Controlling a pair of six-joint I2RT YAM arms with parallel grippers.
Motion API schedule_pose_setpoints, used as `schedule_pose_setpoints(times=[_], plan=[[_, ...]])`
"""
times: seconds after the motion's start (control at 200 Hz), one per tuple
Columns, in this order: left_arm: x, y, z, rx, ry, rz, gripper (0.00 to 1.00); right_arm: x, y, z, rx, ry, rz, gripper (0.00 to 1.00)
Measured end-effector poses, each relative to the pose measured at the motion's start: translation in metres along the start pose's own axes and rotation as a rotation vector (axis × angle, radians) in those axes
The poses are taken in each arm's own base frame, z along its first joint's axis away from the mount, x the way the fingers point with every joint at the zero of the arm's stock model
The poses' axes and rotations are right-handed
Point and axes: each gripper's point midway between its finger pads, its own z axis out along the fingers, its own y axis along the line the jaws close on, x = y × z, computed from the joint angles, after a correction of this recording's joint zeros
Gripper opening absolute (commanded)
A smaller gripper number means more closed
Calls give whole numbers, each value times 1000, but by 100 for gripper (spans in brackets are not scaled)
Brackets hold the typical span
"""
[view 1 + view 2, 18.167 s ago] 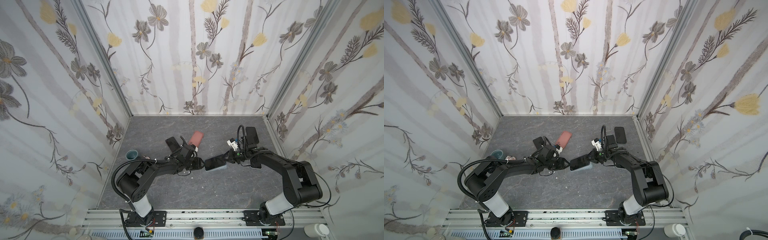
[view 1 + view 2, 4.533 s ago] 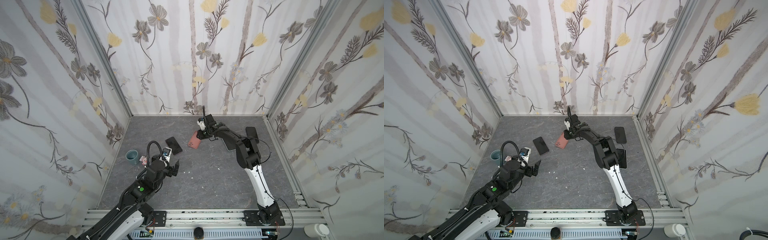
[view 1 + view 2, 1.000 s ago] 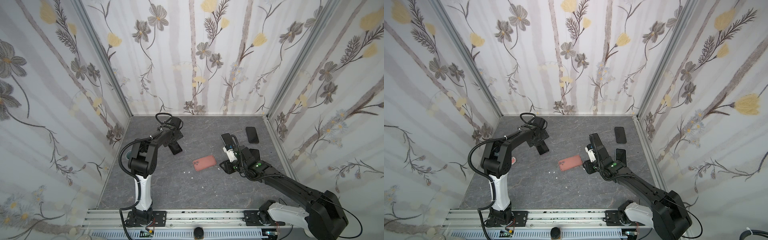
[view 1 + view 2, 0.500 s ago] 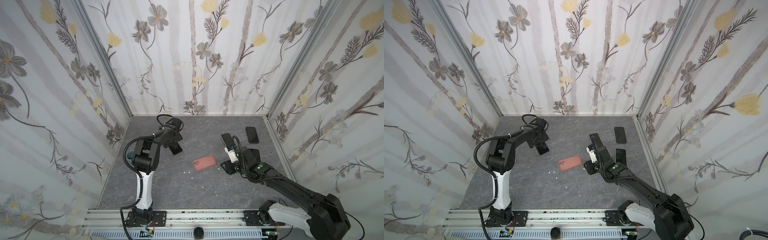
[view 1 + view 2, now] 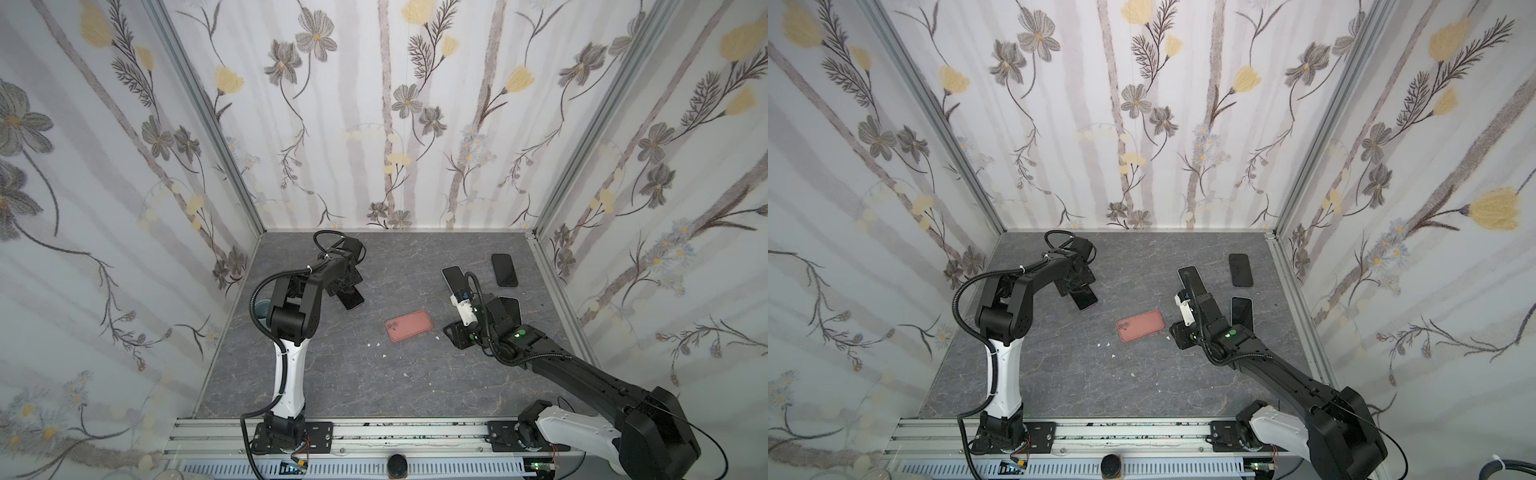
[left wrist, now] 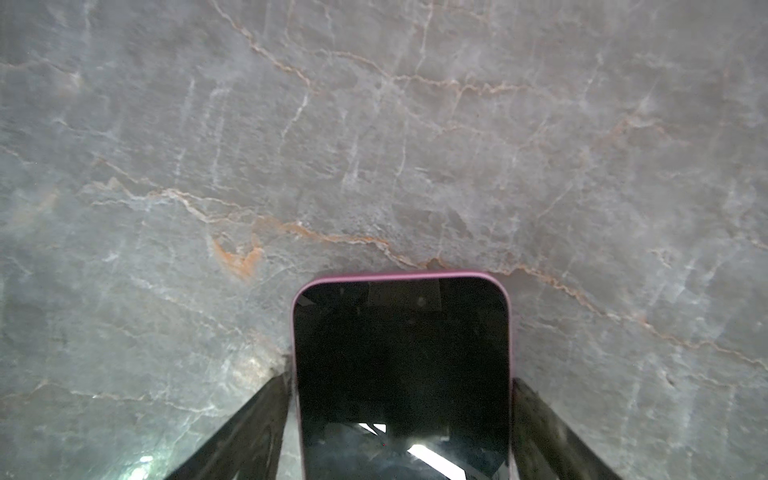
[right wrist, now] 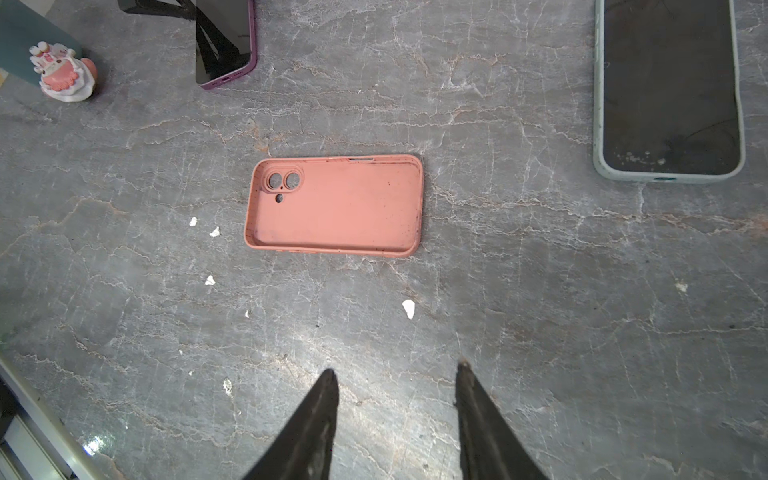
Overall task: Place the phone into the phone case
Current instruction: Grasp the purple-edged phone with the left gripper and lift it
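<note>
The phone (image 6: 401, 353), dark screen up with a purple rim, lies on the grey floor at the back left (image 5: 353, 299) (image 5: 1087, 301). My left gripper (image 6: 401, 376) is down over it (image 5: 343, 291), one finger against each long edge. The salmon phone case (image 5: 409, 325) (image 5: 1140, 325) lies empty, open side up, mid-floor (image 7: 336, 205). My right gripper (image 7: 395, 370) hovers open just right of the case (image 5: 451, 332), with nothing between its fingers. The right wrist view also catches the phone (image 7: 243, 37) in the distance.
A black phone (image 5: 504, 269) lies at the back right. Another phone (image 5: 453, 277) and one in a pale green case (image 7: 669, 91) lie by the right arm. A teal cup (image 5: 261, 309) and a pink figurine (image 7: 66, 77) stand at the left wall. White crumbs (image 7: 409, 308) dot the floor.
My left gripper's fingers have drawn in against the phone's edges and the left arm's elbow has risen. The right arm has barely shifted. The case has not moved.
</note>
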Motion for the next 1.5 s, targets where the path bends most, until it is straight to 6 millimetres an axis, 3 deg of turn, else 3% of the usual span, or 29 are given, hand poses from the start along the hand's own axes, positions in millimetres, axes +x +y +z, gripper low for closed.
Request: schedule_pose_setpoints(times=[0.165,0.24,0.49,0.784,1.259,1.499], plan=[[-1,2,0,4,5,-11,76,0,-1,1,3,2,1,46],[-1,1,-1,12,8,-13,69,0,-1,0,4,0,1,46],[-2,2,-2,28,8,-45,64,-3,0,-2,2,-12,1,46],[2,6,-7,61,38,-112,64,-10,5,-4,-20,-28,11,46],[13,6,-15,86,91,-152,69,-26,43,11,-189,-57,100,45],[18,9,-15,83,102,-151,72,-29,47,11,-197,-61,101,45]])
